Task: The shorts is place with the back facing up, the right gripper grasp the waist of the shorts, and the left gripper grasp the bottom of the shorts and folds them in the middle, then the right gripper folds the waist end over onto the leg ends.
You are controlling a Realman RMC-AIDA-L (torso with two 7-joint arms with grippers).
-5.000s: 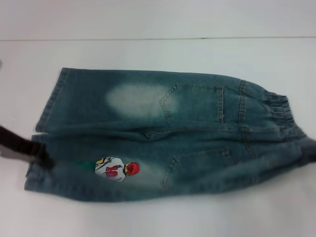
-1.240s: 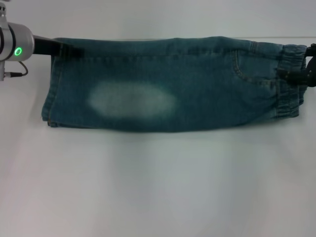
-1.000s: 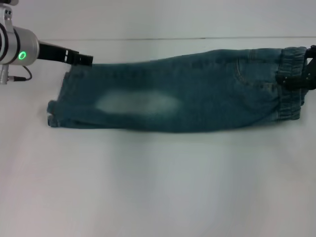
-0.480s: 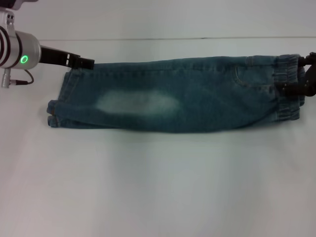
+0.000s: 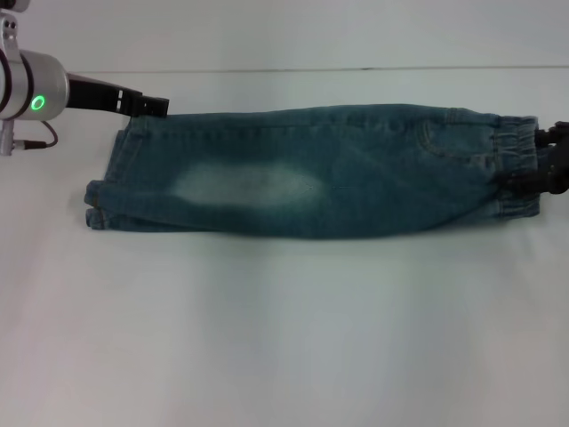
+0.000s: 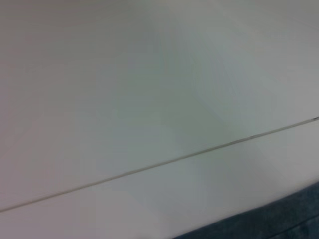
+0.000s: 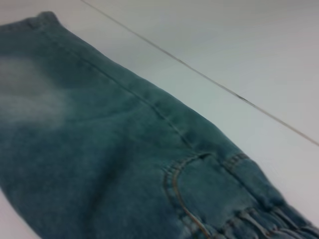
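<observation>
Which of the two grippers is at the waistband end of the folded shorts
The right gripper, a black claw against the gathered elastic waist. The left gripper, with the green light ring, is at the hemmed leg end of the shorts.

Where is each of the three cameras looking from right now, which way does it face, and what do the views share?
Head view: on the robot's head, looking forward and down at the folded blue faded-denim shorts on the white table; left gripper at the hem corner, right gripper at the waistband.
Left wrist view: faces the table and a denim edge; no gripper shows.
Right wrist view: looks along the shorts; no gripper shows.
Shared: shorts, table.
</observation>
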